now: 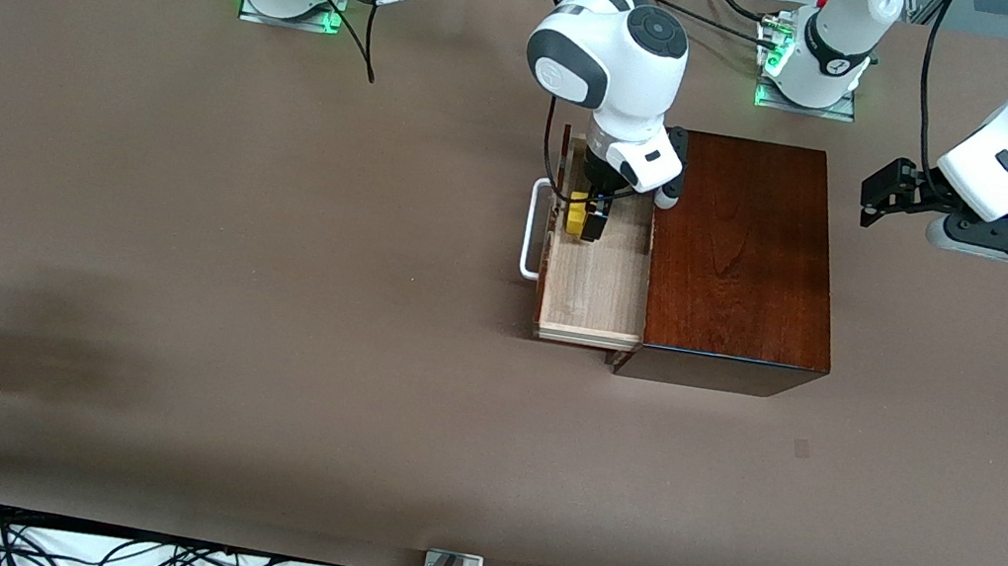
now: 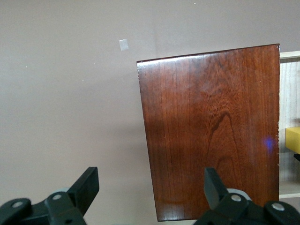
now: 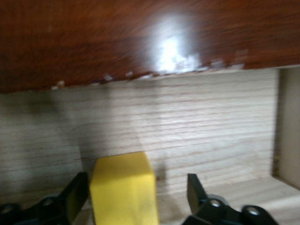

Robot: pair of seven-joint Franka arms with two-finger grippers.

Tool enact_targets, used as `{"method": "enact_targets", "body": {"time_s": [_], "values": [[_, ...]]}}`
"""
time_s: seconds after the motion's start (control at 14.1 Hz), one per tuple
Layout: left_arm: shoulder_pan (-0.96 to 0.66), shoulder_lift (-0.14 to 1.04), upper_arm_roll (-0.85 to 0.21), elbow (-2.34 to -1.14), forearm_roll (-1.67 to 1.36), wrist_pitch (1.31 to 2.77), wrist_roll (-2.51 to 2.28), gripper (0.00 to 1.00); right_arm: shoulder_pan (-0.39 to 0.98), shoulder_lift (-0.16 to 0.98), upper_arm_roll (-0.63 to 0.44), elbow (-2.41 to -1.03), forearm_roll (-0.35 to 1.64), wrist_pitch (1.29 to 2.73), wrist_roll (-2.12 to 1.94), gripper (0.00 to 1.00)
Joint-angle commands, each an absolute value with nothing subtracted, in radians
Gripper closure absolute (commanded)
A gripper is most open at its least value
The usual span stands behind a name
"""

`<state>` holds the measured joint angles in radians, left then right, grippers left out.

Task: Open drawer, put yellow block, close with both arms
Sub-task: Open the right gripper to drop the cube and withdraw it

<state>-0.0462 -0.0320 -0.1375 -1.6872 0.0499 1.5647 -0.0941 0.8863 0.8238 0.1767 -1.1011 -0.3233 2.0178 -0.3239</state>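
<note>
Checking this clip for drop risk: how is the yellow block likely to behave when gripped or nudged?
The yellow block looks rigid, with flat plain faces, so it probably sits stable and slides rather than rolls. It is small beside the drawer, so likely light. In the right wrist view the right gripper stands open around it, with a gap at one finger; a nudge may shift it.

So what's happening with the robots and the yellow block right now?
Right tool open in the pulled-out drawer, yellow block between its fingers, one side gapped. Left tool open, waiting above the table beside the box. Nothing in the way.
</note>
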Motion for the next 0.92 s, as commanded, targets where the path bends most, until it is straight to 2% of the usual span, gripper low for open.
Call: {"method": "enact_targets", "body": {"time_s": [0.0,0.14,0.43,0.64,0.85], "values": [[-0.048,-0.035,-0.137,-1.675,0.026,1.543,-0.052,0.0,0.845,0.695,0.173,-1.085,-0.261,1.93,-0.328,0.0],[-0.046,-0.035,-0.137,-1.674,0.026,1.543,-0.006,0.0,0.761,0.606,0.178,-1.083,-0.244,1.875,-0.33,0.0],[-0.052,-0.034,-0.138,-1.674,0.021,1.519,0.192,0.0,0.544,0.457,0.172,-1.092,-0.074,1.824,-0.328,0.0],[-0.064,-0.009,-0.153,-1.674,0.02,1.438,0.548,0.0,0.395,0.35,0.086,-1.127,0.116,1.709,-0.328,0.0],[-0.084,0.063,-0.176,-1.677,-0.029,1.352,0.744,0.0,0.373,0.191,-0.035,-1.286,0.12,1.62,-0.324,0.0]]}}
